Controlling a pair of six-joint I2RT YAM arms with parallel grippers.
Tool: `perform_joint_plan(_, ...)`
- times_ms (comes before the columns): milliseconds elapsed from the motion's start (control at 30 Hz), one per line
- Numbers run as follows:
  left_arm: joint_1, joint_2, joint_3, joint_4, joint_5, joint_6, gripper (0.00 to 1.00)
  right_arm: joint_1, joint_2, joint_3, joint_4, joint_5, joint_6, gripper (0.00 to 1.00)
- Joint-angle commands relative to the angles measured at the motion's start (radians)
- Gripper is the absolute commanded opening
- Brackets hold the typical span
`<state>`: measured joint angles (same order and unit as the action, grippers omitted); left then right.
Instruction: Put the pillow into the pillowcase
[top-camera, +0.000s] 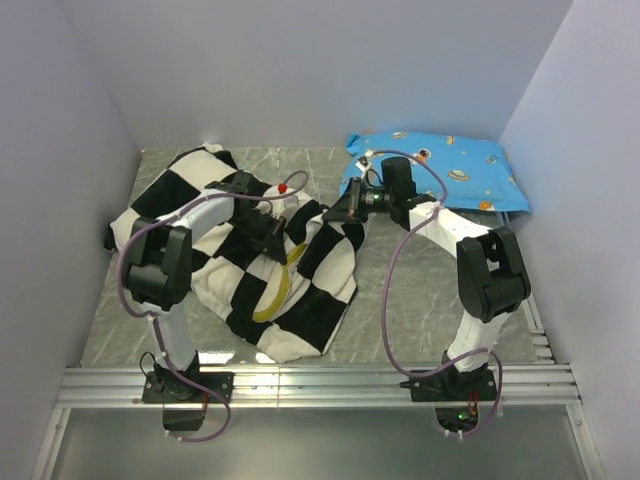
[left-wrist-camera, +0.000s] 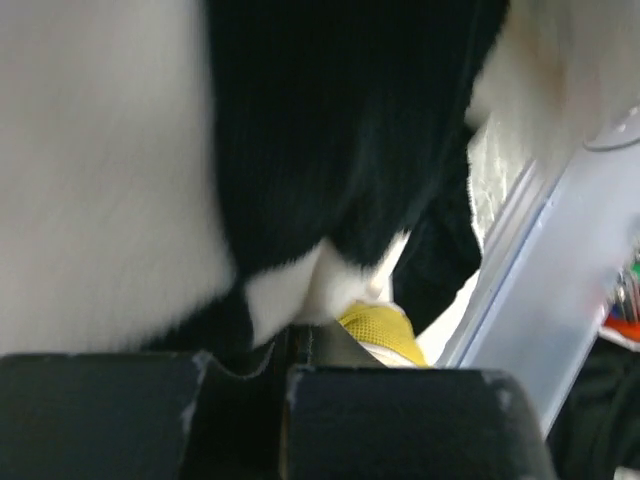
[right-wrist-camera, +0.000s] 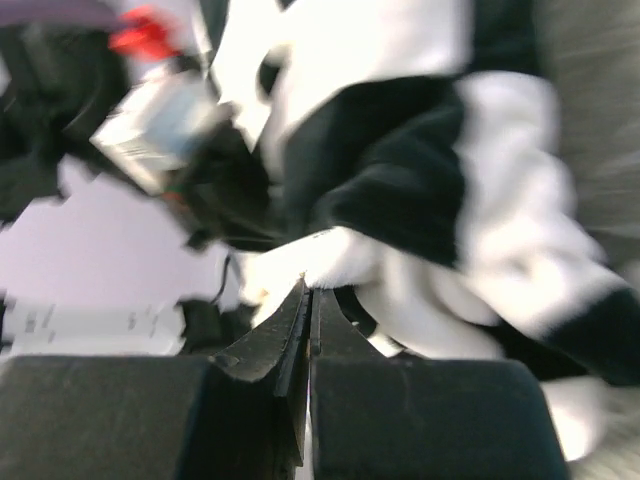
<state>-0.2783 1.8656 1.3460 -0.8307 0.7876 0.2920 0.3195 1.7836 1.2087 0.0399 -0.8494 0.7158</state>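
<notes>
Black-and-white pillowcase (top-camera: 310, 300) lies diagonally, far-left to near-right; pillow (top-camera: 280, 285) partly inside.

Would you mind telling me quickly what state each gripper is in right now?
Left gripper: closed, pinching the pillowcase fabric.
Right gripper: closed, its tips at a white fold of the pillowcase; it looks like a pinch.

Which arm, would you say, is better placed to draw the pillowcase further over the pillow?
Probably left: the left tool pinches the pillowcase right beside the exposed pillow; the right tool grips fabric farther from it.
</notes>
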Motion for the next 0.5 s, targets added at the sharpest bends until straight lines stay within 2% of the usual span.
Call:
perform_joint_plan(0,-0.071,0.069,0.056,-0.090,0.011,0.064,0.00,0.044,-0.017,0.032,0.118,-0.138,0.019,0.00)
perform_joint_plan(100,-0.125,0.130,0.166,-0.100,0.130,0.029,0.00,0.101,0.003,0.075,0.077,-0.209,0.001,0.00)
perform_joint_plan(167,-0.134,0.170,0.235,-0.070,0.217,-0.048,0.00,0.125,0.000,0.084,0.028,-0.240,-0.032,0.00)
perform_joint_plan(200,-0.121,0.176,0.245,0.024,0.243,-0.101,0.00,0.127,-0.013,0.074,0.009,-0.240,-0.038,0.00)
perform_joint_plan(267,-0.090,0.159,0.199,0.208,0.274,-0.355,0.00,0.122,-0.053,0.040,-0.009,-0.257,-0.041,0.00)
perform_joint_plan(300,-0.052,0.141,0.164,0.446,0.282,-0.454,0.00,0.121,-0.071,0.005,-0.029,-0.260,-0.065,0.00)
perform_joint_plan(333,-0.036,0.101,0.091,0.555,0.268,-0.637,0.00,0.121,-0.088,-0.014,-0.049,-0.266,-0.082,0.00)
perform_joint_plan(467,-0.006,0.055,0.053,0.789,0.083,-0.832,0.00,0.121,-0.147,-0.067,-0.205,-0.283,-0.188,0.00)
